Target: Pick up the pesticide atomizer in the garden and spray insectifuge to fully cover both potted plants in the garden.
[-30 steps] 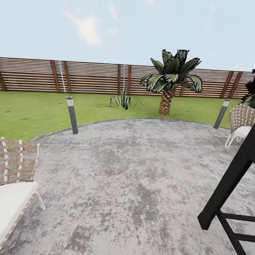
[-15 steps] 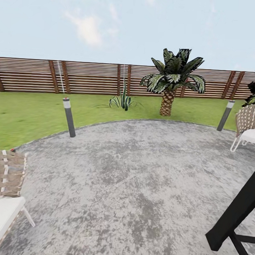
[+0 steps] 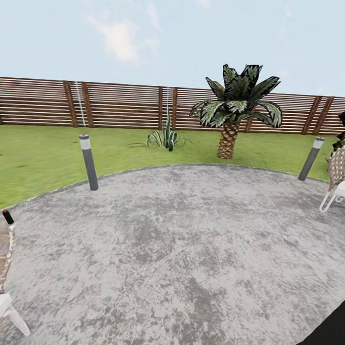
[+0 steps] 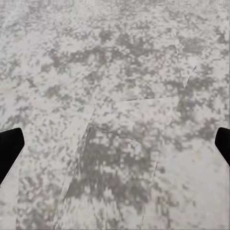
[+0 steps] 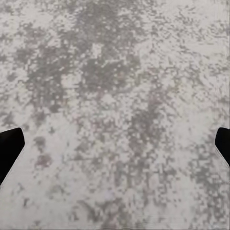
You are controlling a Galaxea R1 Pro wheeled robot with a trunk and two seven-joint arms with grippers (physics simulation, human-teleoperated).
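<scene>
Beyond grey patio (image 3: 188, 254): lawn (image 3: 37, 155), palm (image 3: 235, 107) (fence (image 3: 120, 105) behind).

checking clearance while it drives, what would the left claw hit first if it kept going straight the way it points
The grey patio paving: the left claw, fingers wide apart, points straight down at it with nothing between. How far off the paving lies is unclear.

We're in a residential backyard garden, simulator-rendered. Evidence: round grey paved patio (image 3: 188, 254) in the middle, green lawn (image 3: 37, 155) around it, brown slatted wooden fence (image 3: 120, 105) closing the far side under open sky. A small palm tree (image 3: 235, 107) and a spiky plant (image 3: 166, 135) stand on the grass. Grey bollard lights (image 3: 88, 161) mark the patio edge. Woven outdoor chairs (image 3: 343, 174) with white frames sit at both sides.
</scene>
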